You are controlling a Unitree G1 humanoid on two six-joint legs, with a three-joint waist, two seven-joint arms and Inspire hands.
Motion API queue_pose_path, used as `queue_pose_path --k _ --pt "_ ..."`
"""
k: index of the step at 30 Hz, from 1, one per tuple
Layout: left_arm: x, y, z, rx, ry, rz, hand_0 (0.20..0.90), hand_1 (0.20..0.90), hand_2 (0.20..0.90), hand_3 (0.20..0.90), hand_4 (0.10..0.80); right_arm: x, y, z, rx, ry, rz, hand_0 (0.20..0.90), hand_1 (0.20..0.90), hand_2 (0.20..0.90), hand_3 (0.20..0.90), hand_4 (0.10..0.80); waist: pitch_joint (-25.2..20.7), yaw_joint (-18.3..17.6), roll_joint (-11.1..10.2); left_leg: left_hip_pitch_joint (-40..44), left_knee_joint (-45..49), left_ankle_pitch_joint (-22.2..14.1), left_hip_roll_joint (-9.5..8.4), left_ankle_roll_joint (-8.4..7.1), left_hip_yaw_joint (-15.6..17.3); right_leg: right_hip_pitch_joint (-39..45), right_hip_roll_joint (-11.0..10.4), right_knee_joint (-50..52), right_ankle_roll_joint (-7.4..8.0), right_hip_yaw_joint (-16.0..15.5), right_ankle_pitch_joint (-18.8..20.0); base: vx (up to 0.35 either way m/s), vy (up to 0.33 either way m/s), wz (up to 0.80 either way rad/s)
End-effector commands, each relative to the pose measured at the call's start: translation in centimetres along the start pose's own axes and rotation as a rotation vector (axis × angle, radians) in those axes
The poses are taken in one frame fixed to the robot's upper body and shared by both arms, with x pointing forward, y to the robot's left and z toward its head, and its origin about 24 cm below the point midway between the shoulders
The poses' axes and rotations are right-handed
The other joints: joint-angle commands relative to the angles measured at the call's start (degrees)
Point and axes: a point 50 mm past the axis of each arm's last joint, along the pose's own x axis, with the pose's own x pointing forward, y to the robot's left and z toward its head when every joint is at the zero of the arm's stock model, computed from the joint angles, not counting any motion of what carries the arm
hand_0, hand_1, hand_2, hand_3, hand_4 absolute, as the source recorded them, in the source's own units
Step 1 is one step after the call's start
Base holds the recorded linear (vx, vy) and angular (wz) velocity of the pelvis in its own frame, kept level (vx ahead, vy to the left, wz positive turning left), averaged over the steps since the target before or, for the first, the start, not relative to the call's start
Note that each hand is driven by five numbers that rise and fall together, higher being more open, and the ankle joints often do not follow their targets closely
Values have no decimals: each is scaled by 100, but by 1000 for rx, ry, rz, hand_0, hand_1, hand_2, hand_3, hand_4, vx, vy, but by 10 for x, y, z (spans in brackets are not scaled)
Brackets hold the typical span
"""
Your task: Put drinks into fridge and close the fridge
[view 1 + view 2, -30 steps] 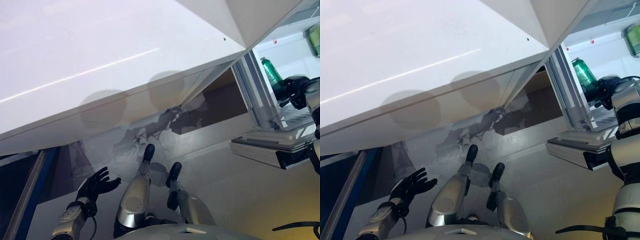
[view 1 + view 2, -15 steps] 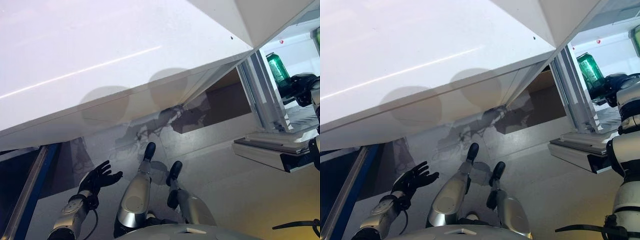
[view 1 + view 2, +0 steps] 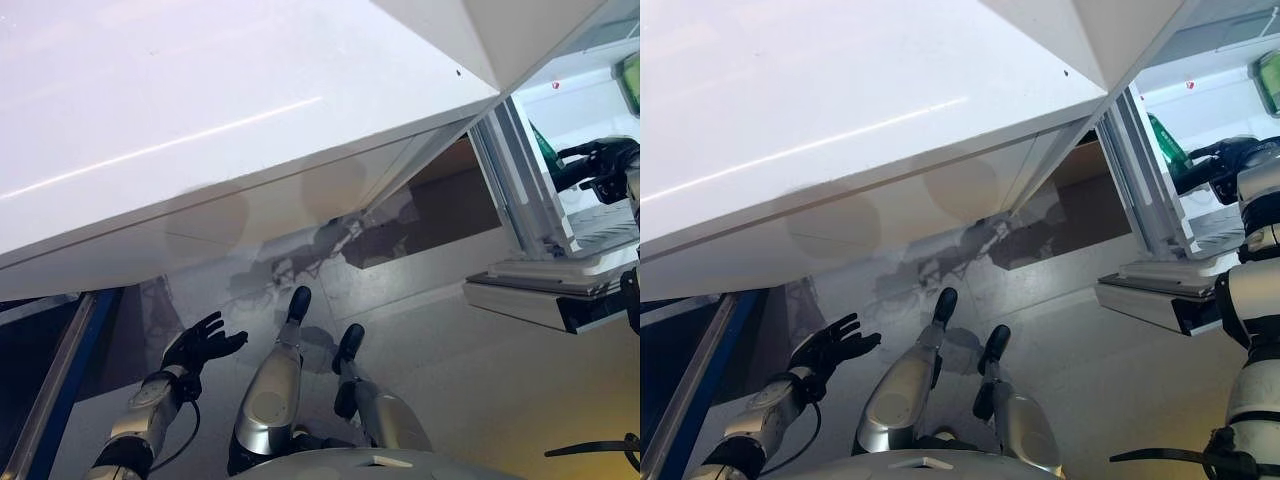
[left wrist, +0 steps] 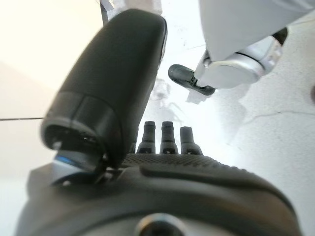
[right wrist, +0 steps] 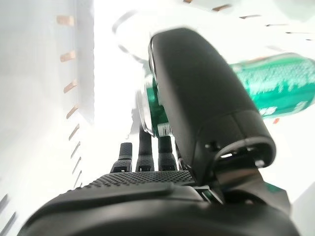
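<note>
Green metal can (image 5: 275, 88), a smooth cylinder with pale print on its side, lies tilted inside the open fridge (image 3: 560, 90), and in the right wrist view it sits just past the right hand (image 3: 1220, 160), whose straight dark fingers (image 5: 147, 147) reach toward its silvery end while the broad matte thumb crosses in front of it without curling round it. From the head views only a narrow green sliver of the can (image 3: 1167, 140) shows, tucked between the fridge's pale upright frame and the hand. The hand is spread wide and grips nothing. Under it is a solid white drawer bin, and the fridge's inner walls are glossy white plastic, ribbed along one side with small tan tabs (image 5: 66, 56). A second green object (image 3: 630, 80) shows at the view's far right edge, higher in the fridge, too cropped to identify. A thick white slab with a dark end (image 3: 540, 300) juts out below the fridge opening. Overhead, a broad, smooth white panel (image 3: 200, 130) with a sharp angled edge fills most of the head views. The floor (image 3: 470, 380) is pale grey and mottled, with cracked-looking marks. The left hand (image 3: 205, 345) hangs low over the floor, well apart from the fridge, fingers splayed and relaxed, holding nothing.
</note>
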Motion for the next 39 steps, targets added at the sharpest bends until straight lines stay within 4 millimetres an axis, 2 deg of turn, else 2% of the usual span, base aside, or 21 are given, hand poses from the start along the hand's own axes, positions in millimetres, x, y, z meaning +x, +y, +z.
queue_pose_path --k 1,4,7,14,17,21,25,26,27,30,33,39 --pt "-17 32 -28 50 114 76 900 900 900 900 800 -18 -36 19 -53 -88 -136 900 900 900 900 800 -618 -211 -87 91 -53 -654 -46 -65 214 -533 15 219 339 161 226 -14 41 -11" --pt "-15 31 -30 60 136 81 900 900 900 900 800 -19 -35 27 -46 -170 -165 900 900 900 900 800 -691 -302 -89 190 -65 -677 -35 -58 286 -462 9 201 349 212 230 -4 39 -9" --pt "-15 31 -38 76 167 77 900 900 900 900 800 -26 -35 46 4 -334 -226 900 900 900 900 800 -823 -459 -77 340 -83 -711 -24 -54 383 -365 0 185 375 288 237 -1 45 -7" --pt "-15 24 -51 92 206 46 900 900 900 900 800 -43 -26 62 101 -586 -313 900 900 900 900 800 -1102 -835 -15 608 -99 -800 -17 -37 570 -222 -26 172 443 472 239 2 35 -16" --pt "-16 18 -59 107 236 20 900 900 900 900 800 -53 -18 59 153 -699 -343 900 900 900 900 800 -1273 -1055 22 742 -101 -859 -8 -16 686 -144 -30 150 486 621 233 15 28 -21" --pt "-17 9 -74 122 284 -22 900 900 900 900 800 -69 3 49 227 -846 -364 900 900 900 900 800 -1530 -1412 158 935 -113 -949 -13 27 839 -53 -23 132 539 864 223 17 38 -27" --pt "-19 2 -83 114 310 -36 900 900 900 900 800 -76 27 27 318 -896 -354 900 900 900 900 800 -1707 -1710 249 1087 -113 -1054 -3 58 996 -2 -9 124 569 1044 209 18 29 -30" --pt "-19 0 -86 108 318 -38 900 900 900 900 800 -75 36 17 370 -897 -341 900 900 900 900 800 -1757 -1796 279 1138 -113 -1085 -7 69 1033 16 -8 133 574 1095 201 67 42 -50" --pt "-20 -3 -91 96 332 -41 900 900 900 900 800 -73 53 1 438 -879 -303 900 900 900 900 800 -1823 -1904 329 1216 -107 -1127 -17 90 1083 47 -4 162 574 1170 176 80 35 -44" --pt "-23 -8 -99 85 359 -42 900 900 900 900 800 -71 76 -26 476 -839 -262 900 900 900 900 800 -1908 -2024 384 1342 -71 -1204 -36 132 1157 121 -6 218 570 1271 128 84 21 -42" --pt "-27 -13 -110 75 391 -32 900 900 900 900 800 -68 107 -60 531 -757 -204 900 900 900 900 800 -1980 -2128 445 1533 50 -1345 -72 217 1254 253 -19 368 546 1396 14 82 7 -32" --pt "-35 -15 -125 68 454 1 900 900 900 900 800 -61 159 -102 541 -581 -90 900 900 900 900 800 -1923 -2205 454 1610 903 -1730 -142 311 1225 426 -35 1042 393 1402 -343 138 -14 -18"
